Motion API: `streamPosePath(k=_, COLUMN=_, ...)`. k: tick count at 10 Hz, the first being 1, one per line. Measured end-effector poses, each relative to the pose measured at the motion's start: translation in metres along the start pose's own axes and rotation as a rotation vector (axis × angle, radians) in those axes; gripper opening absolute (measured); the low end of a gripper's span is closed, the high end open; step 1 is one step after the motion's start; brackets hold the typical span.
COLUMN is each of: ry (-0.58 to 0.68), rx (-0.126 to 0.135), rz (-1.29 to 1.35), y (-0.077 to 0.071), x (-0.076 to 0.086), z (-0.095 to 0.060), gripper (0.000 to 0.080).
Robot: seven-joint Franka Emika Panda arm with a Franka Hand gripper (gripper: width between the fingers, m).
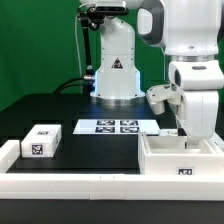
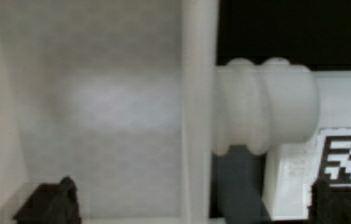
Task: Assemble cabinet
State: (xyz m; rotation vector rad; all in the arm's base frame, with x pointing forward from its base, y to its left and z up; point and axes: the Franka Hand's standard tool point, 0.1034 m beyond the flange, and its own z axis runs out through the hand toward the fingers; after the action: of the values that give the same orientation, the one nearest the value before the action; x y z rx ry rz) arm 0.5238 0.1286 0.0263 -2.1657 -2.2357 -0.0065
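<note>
Two dark fingertips [image 2: 51, 203] of the pincer [image 2: 145, 205] stood wide apart in the wrist view, with a white wall of the cabinet [image 1: 180, 158] between them. Whether they actually gripped it I could not tell. The cabinet sat at the exterior view's right on the black surface [image 1: 60, 108], the arm reaching down at its far wall. The risk, as I judged it, was that a skewed or weak hold would let the wall slip, or that a finger would knock the ribbed peg [image 2: 261, 100] just beside it. The cabinet's open hollow showed nothing loose inside. A small tagged block [image 1: 40, 140] lay well apart at the left, nearer the camera than the marker board [image 1: 112, 127].
</note>
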Motion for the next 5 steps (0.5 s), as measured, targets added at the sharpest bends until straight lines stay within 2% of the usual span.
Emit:
streamPosePath(k=3, ry=-0.001, rx=-0.001, rz=0.0, y=0.0, x=0.0, z=-0.001, gripper=0.0649)
streamPosePath(k=5, ry=-0.01, rx=-0.014, rz=0.008, y=-0.005, x=0.003, z=-0.023, gripper=0.0649)
